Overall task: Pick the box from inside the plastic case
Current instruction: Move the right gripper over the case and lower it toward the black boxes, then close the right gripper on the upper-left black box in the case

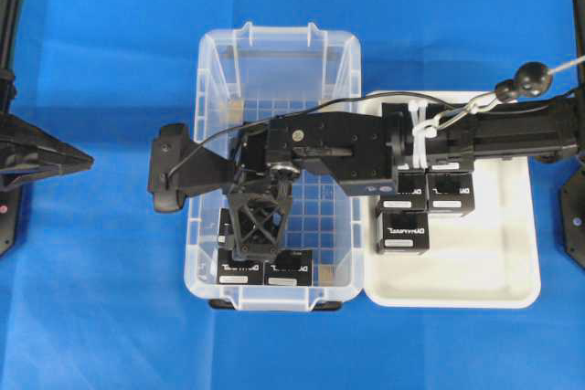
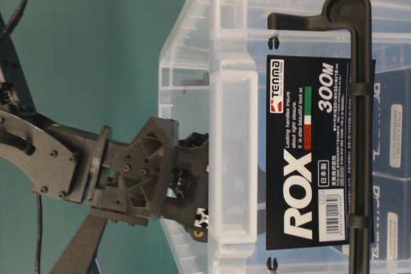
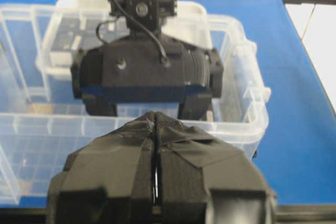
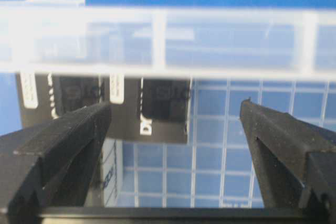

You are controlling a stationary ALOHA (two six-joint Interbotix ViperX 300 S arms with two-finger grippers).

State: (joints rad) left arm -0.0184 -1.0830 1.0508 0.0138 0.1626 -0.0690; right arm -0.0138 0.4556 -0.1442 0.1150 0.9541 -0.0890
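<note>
Surface [image 1: 110,317]: blue cloth cover; carries two containers side by side.

Plastic case [image 1: 208,70]: clear rectangular bin with grid-patterned floor, standing at centre; black cartons grouped along its near wall; the box [image 1: 288,267] among them, lettering up, just beside an identical carton; in the right wrist view a carton [image 4: 164,116] lies against the case wall, between and beyond the open fingers.

White tray [image 1: 512,262]: shallow, touching the right side of the case; at least five more black cartons [image 1: 403,230] in its left half, partly under the arm.

Right gripper [image 1: 260,230]: reaches across from the right and down into the case, above the near cartons; jaws spread wide with nothing between them; fingers [image 4: 63,135] apart from any carton.

Left gripper [image 3: 155,182]: parked at the far left of the surface, outside the case; its taped fingers pressed together, holding nothing.
</note>
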